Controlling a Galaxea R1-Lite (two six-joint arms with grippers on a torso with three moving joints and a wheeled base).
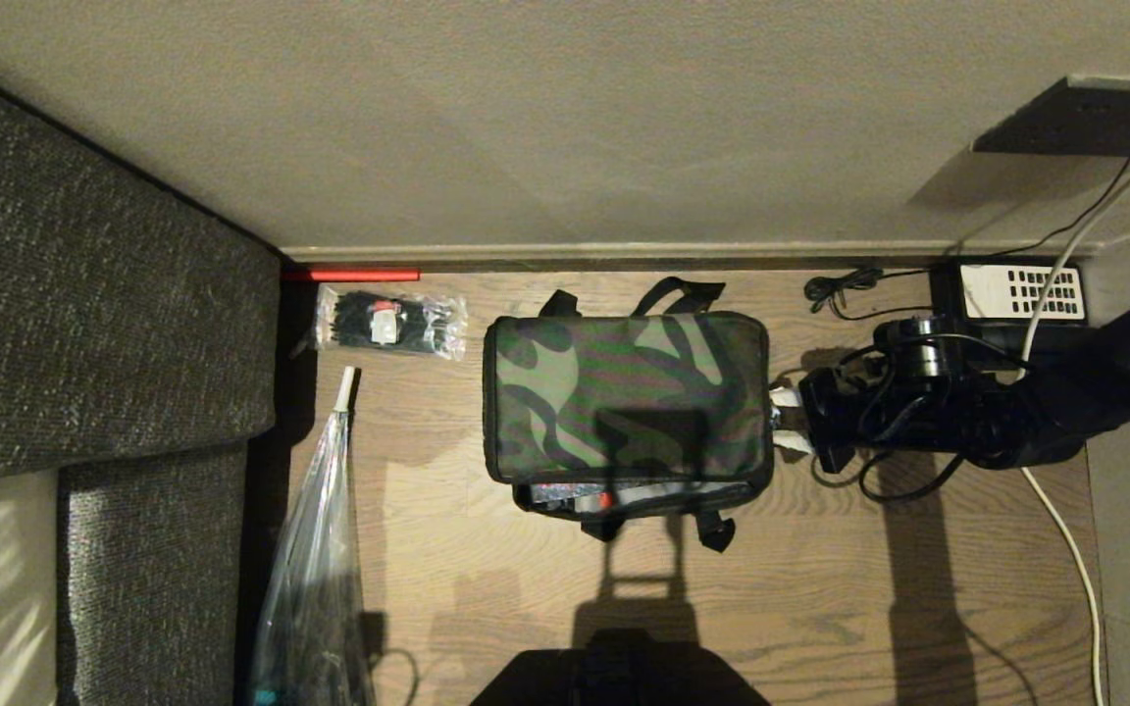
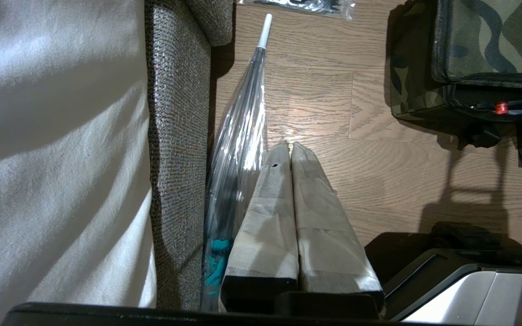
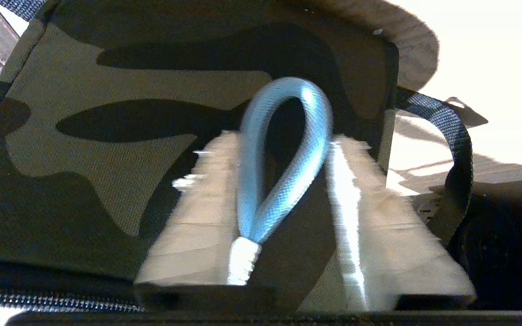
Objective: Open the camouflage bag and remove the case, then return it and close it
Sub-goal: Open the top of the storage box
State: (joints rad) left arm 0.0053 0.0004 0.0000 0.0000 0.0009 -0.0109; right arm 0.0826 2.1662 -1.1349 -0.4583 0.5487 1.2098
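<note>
The camouflage bag [image 1: 624,392] lies on the wooden floor with its green lid up. Along the lid's near edge a gap shows silvery lining and a small red dot [image 1: 605,500] on the case, which is otherwise hidden inside. My right gripper [image 1: 787,420] is at the bag's right end. In the right wrist view its pale fingers [image 3: 197,217] touch both sides of a blue cord loop [image 3: 288,149] on the bag [image 3: 107,136], and the loop still keeps its rounded shape. My left gripper [image 2: 290,145] hangs shut and empty over the floor, left of the bag [image 2: 492,45].
A dark sofa [image 1: 84,294] fills the left side, with a clear folded umbrella [image 1: 320,549] lying beside it. A packet of black ties [image 1: 388,322] and a red stick [image 1: 349,276] lie by the wall. A telephone [image 1: 1016,291] and cables [image 1: 1065,529] sit behind my right arm.
</note>
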